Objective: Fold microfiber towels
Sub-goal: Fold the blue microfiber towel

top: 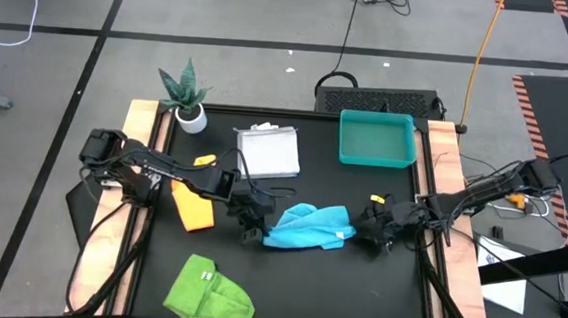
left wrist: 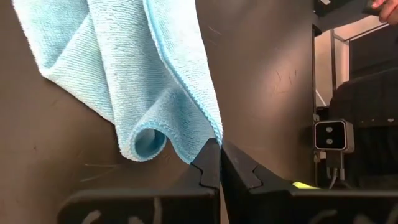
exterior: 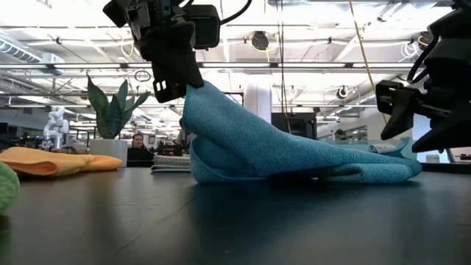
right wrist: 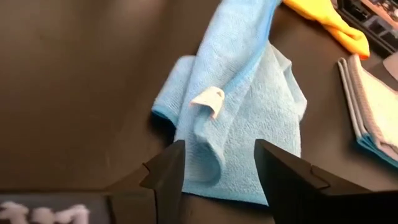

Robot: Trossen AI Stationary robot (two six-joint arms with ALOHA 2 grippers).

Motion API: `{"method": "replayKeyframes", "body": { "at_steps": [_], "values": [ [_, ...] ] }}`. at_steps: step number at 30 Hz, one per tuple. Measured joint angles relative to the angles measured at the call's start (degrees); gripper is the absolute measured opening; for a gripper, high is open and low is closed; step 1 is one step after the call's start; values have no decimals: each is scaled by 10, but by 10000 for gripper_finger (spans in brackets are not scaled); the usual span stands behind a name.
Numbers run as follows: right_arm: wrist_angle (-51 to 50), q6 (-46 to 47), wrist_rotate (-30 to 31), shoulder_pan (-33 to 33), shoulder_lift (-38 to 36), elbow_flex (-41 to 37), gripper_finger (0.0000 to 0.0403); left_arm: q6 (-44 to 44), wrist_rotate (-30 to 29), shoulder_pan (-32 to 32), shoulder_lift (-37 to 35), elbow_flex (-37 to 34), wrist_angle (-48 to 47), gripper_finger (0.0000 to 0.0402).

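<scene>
Left jaws lift a corner of the light blue towel while the right jaws stand apart at its far end.

We judge the left gripper, clamped on that corner, raises it to spread the crumpled towel out; the towel's body trails on the tabletop toward the right gripper. The right wrist view shows the towel's white tag just ahead of those open jaws.

In the low view the lime green towel is cut off at the picture's edge, only a blurred sliver showing. A person far behind the table is mostly hidden by it. The stacked towels run past the right wrist view's border.
</scene>
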Motion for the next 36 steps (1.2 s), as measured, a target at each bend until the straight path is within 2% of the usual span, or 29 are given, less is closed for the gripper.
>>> {"method": "replayKeyframes", "body": {
  "at_steps": [9,19,22,28,32,36],
  "values": [
    [54,-27,-4,0,48,0,131,-5,0,7,0,0,1,1],
    [97,-10,-20,0,84,1,35,-13,0,7,0,0,2,1],
    [137,54,-19,0,83,3,6,-13,0,7,0,0,2,1],
    [139,300,-2,-5,56,58,1,-2,-1,10,-33,0,16,1],
    [57,438,11,-21,17,155,1,-2,-7,20,-100,-1,12,1],
    [-92,467,13,-48,-4,290,1,3,-16,32,-190,0,21,1]
  ]
}}
